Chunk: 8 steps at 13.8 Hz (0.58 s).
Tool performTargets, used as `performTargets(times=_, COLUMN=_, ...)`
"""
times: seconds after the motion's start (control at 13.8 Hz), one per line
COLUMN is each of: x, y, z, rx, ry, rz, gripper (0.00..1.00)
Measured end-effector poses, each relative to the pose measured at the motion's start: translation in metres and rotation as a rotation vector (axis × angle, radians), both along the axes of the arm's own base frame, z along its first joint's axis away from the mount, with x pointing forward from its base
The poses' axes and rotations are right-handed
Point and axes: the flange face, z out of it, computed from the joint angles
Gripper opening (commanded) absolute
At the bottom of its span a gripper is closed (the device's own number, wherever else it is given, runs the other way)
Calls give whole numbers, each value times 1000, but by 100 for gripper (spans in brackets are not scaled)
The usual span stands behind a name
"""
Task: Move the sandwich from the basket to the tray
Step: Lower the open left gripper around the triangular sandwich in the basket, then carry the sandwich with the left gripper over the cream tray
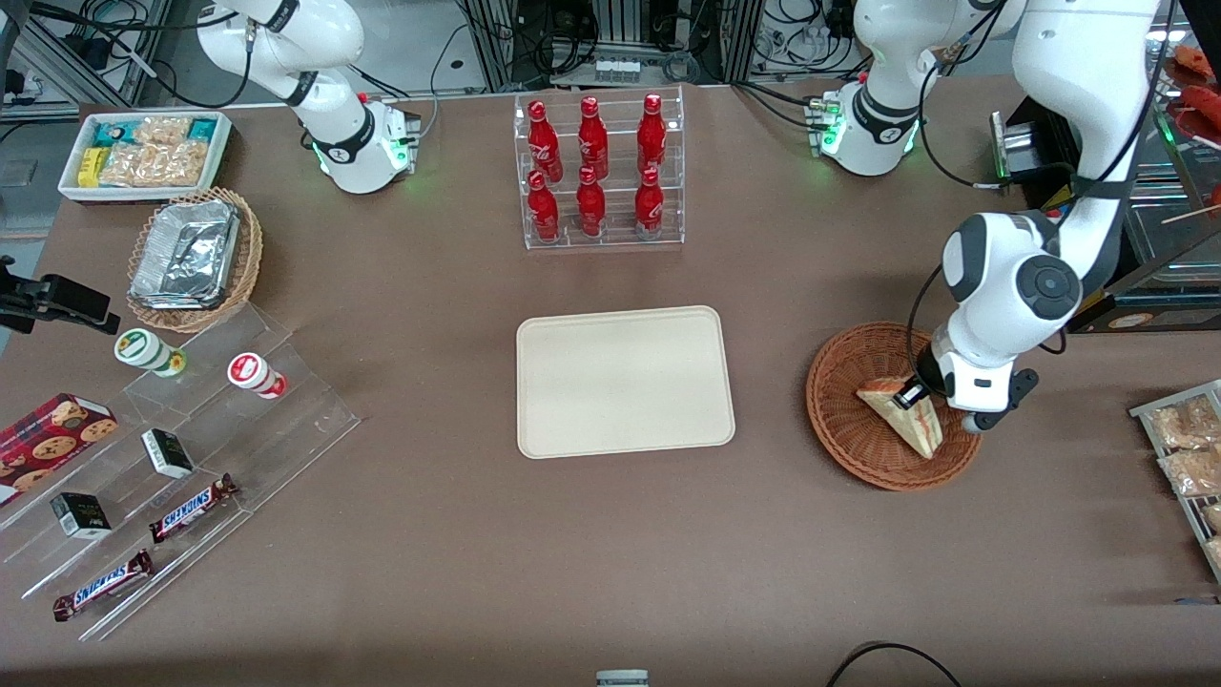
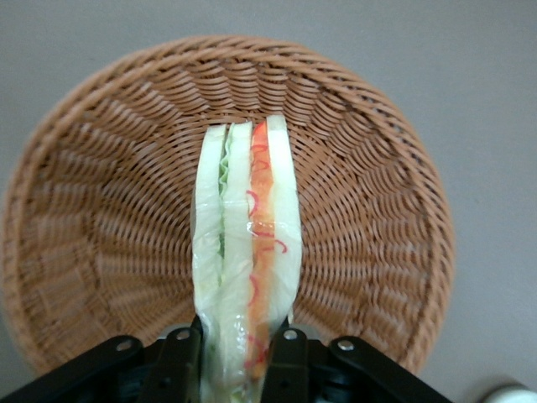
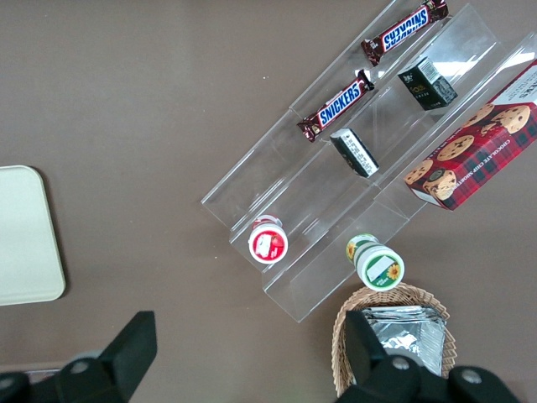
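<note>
The sandwich, a pale bread wedge in clear wrap, is held on edge above the round reddish-brown wicker basket toward the working arm's end of the table. My left gripper is above the basket, shut on the sandwich's thick end. In the left wrist view the black fingers press both bread faces of the sandwich, with its green and red filling layers showing over the basket's weave. The cream tray lies bare beside the basket at mid-table.
A clear rack of red cola bottles stands farther from the front camera than the tray. A rack of snack packets sits at the working arm's table edge. Toward the parked arm's end are acrylic steps with Snickers bars and a tan basket of foil containers.
</note>
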Motion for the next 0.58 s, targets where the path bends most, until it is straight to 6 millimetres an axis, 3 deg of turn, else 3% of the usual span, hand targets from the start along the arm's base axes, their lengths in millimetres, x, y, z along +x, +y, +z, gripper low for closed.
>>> performTargets(times=0.15, x=12, y=-20, z=56, rx=3, ry=8, rz=-35, gripper=0)
performTargets(times=0.36, x=23, y=-79, z=127, rx=-11, ry=-21, rz=-128, gripper=0)
performTargets(times=0.51, x=23, y=-130, z=148, rx=-24, ry=-24, rz=-194, gripper=0)
performTargets(times=0.58, x=21, y=-157, z=149, rx=-29, ry=-26, rz=-225, gripper=0)
